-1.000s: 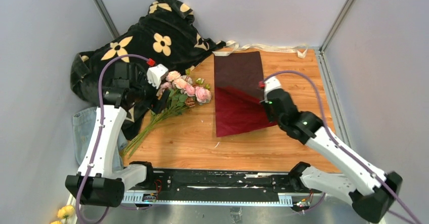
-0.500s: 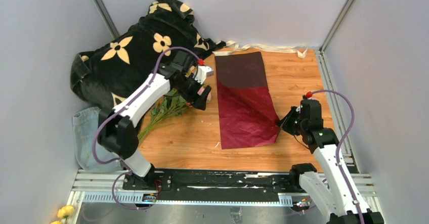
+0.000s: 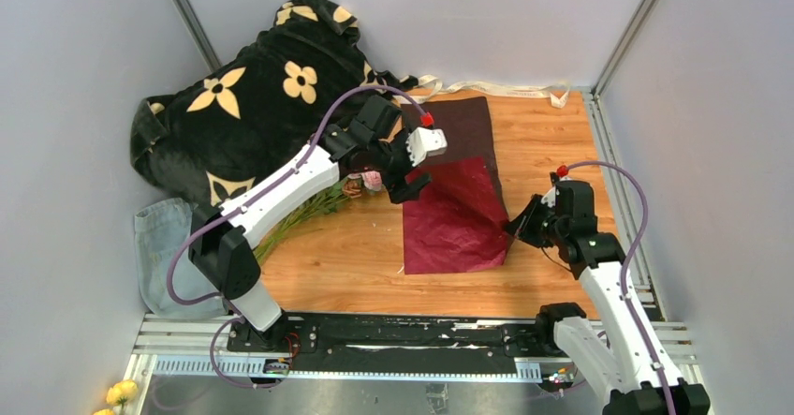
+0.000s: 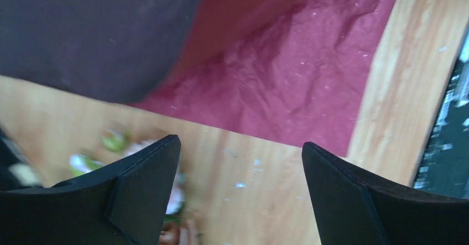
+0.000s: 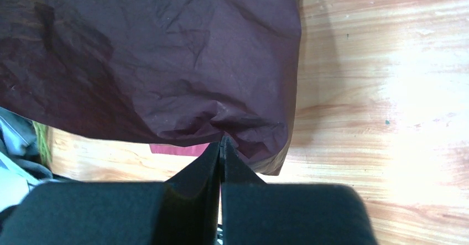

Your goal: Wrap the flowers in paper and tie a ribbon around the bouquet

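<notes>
The paper (image 3: 454, 223) is a dark maroon sheet on the wooden table, its right edge lifted and creased. My right gripper (image 3: 514, 227) is shut on that edge; in the right wrist view the fingertips (image 5: 222, 141) pinch the paper (image 5: 155, 62). The flowers (image 3: 359, 185) lie left of the sheet, stems (image 3: 300, 214) toward the near left, heads mostly hidden under my left arm. My left gripper (image 3: 412, 179) hovers open at the paper's left edge. In its wrist view, bare wood shows between the tips (image 4: 240, 145), blurred flowers (image 4: 119, 148) to the left. The ribbon (image 3: 496, 87) lies along the back wall.
A black flower-patterned blanket (image 3: 253, 87) is heaped at the back left. Blue denim cloth (image 3: 157, 246) lies at the left edge. A yellow flower (image 3: 120, 394) sits off the table at the near left. Metal posts (image 3: 192, 22) rise at the back corners.
My left arm swung right from over the flowers to the paper's left edge, jaws staying open. My right gripper pulled the paper's edge down and right, then slightly left, folding the sheet.
</notes>
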Tool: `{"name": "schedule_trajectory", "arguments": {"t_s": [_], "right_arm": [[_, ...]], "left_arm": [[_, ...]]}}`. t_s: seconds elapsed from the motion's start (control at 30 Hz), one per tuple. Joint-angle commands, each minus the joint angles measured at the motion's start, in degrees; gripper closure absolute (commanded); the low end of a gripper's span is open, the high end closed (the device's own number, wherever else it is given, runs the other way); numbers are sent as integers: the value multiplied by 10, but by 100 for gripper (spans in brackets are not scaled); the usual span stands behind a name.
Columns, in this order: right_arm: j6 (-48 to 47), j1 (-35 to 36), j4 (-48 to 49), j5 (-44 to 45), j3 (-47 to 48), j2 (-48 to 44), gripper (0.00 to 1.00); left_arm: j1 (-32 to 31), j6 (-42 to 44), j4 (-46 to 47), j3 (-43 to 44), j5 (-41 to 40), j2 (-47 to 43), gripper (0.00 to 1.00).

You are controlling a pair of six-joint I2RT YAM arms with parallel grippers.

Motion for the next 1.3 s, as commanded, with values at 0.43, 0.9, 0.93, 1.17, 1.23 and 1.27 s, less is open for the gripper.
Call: {"name": "schedule_trajectory", "arguments": {"t_s": [0.43,0.9,0.93,1.17,1.23,1.27], "right_arm": [[-157,-7,14,-111,37,22,100],[-216,-6,-17,-94,90,44,63],[-221,-4,-22,-93,105,44,50],[-253,84,113,-121,115,-8,21],[-252,106,160,-124,106,-7,21],[-256,115,175,-120,105,-2,21]], "left_arm": [[-23,429,-35,204,43,160,0],[-34,460,-85,244,64,175,100],[-34,447,-85,252,63,173,100],[-37,437,-85,244,53,135,100],[-37,439,-85,240,51,132,100],[-37,440,-85,238,51,130,100]]}}
